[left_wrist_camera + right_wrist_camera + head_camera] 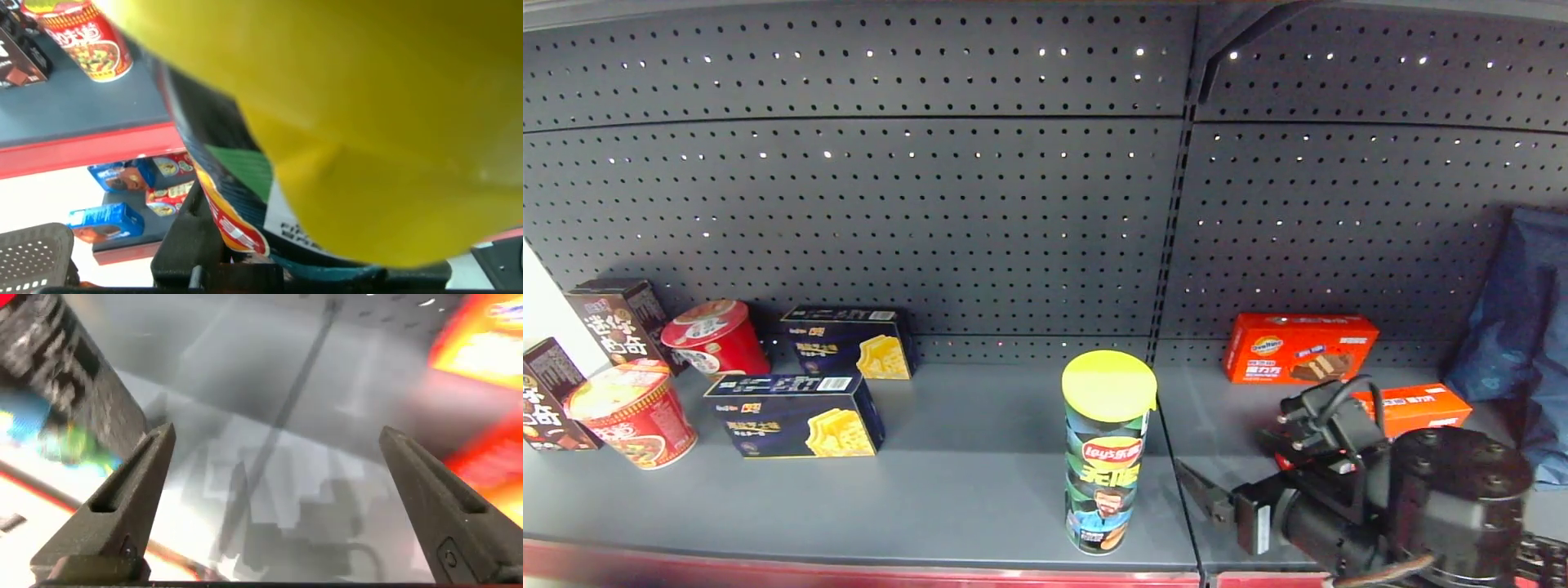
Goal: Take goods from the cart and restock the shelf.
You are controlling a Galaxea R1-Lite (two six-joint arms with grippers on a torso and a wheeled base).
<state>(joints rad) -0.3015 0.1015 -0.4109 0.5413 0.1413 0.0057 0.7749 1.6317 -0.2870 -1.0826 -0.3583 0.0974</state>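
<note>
A chips can (1107, 453) with a yellow lid stands upright near the front edge of the grey shelf (964, 482). My right gripper (1199, 490) hovers low over the shelf just right of it. In the right wrist view the right gripper (282, 506) is open and holds nothing, with that can (57, 384) blurred off to one side. A second can with a yellow lid (343, 122) looms close in the left wrist view. Its body runs down into my left gripper (237, 253), which is shut on it.
At the shelf's left are two cup noodles (633, 412), two dark blue boxes (796, 415) and brown boxes (617, 322). Orange boxes (1298, 347) and a blue bag (1523, 310) lie right of the divider post (1172, 269). A lower shelf holds blue packets (106, 222).
</note>
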